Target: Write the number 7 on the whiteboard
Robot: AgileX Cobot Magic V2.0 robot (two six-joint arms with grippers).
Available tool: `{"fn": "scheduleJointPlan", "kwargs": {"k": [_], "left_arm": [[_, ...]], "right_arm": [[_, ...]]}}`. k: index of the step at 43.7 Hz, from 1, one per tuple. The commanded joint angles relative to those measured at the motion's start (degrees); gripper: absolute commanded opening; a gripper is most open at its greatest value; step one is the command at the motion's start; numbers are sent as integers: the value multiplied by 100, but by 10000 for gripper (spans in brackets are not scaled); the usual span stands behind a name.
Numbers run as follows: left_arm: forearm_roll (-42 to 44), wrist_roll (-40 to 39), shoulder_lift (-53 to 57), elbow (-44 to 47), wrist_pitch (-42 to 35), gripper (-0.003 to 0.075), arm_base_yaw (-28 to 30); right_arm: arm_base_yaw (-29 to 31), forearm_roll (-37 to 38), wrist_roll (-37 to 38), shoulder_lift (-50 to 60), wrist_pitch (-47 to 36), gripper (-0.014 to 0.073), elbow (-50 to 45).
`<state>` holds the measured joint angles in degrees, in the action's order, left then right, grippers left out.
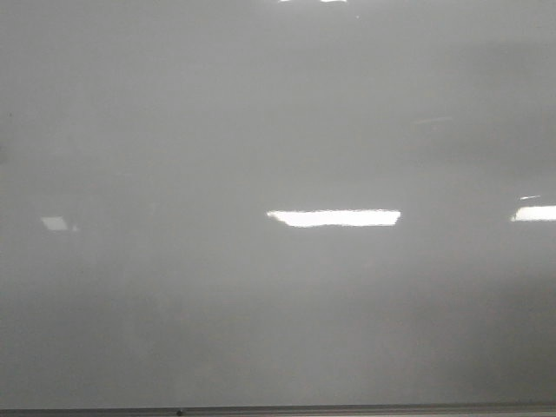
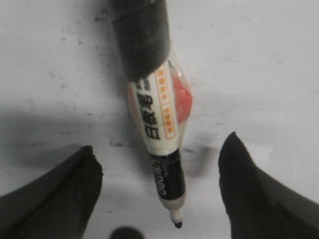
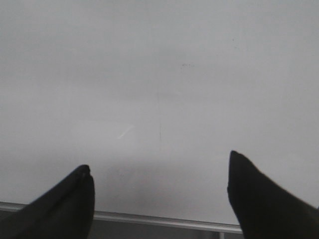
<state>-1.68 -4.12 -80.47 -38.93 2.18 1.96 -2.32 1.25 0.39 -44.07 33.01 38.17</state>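
Observation:
The whiteboard [image 1: 278, 130] fills the front view, pale grey and glossy, and neither gripper shows there. No number 7 shows in any view. In the left wrist view a white-and-black marker [image 2: 162, 139] with its cap off hangs between the fingers of my left gripper [image 2: 161, 142]. The fingers stand wide apart and do not touch it. Black tape [image 2: 142, 40] wraps the marker's upper end. Its black tip [image 2: 177, 224] points at the board, with a round shadow beside it. My right gripper [image 3: 159, 161] is open and empty over the whiteboard [image 3: 159, 74].
Bright light reflections [image 1: 334, 217] lie across the board. A thin grey metal edge strip [image 1: 278, 410] runs along its near side, and the edge strip [image 3: 159, 220] also shows under the right gripper. Faint smudges [image 2: 107, 50] mark the board by the marker.

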Motion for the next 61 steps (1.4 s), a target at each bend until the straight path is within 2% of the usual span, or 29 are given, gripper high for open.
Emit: {"fn": "scheduleJointPlan", "kwargs": {"k": [1,10,24,38,44,50,56,61], "left_arm": [[-49,-62,75,-153,-539,389,8],[-49,-62,-125,-175,-572,284,8],[-49,-62,-125,-175,-608,72,8],[-3,-62,635,-175,-263,-20,8],[106,-52,1219,-409,549,-20,8],[106,303,1681,-1039,1979,-20,-47],[85,1186,1868,-1803,3486,-20,-389],[-32,1822,1872,-2237,4418,-20,-801]], "right_arm": [[0,43,-39,-4,-365,574,198],[0,43,-39,-4,-365,574,198],[0,43,-39,-4,-371,574,198],[0,43,-39,25,-389,574,278],[0,2,-39,25,-111,574,399],[0,-29,-39,25,220,574,616],[0,-38,-39,1,501,574,856],[0,-38,-39,-53,761,574,1045]]}}
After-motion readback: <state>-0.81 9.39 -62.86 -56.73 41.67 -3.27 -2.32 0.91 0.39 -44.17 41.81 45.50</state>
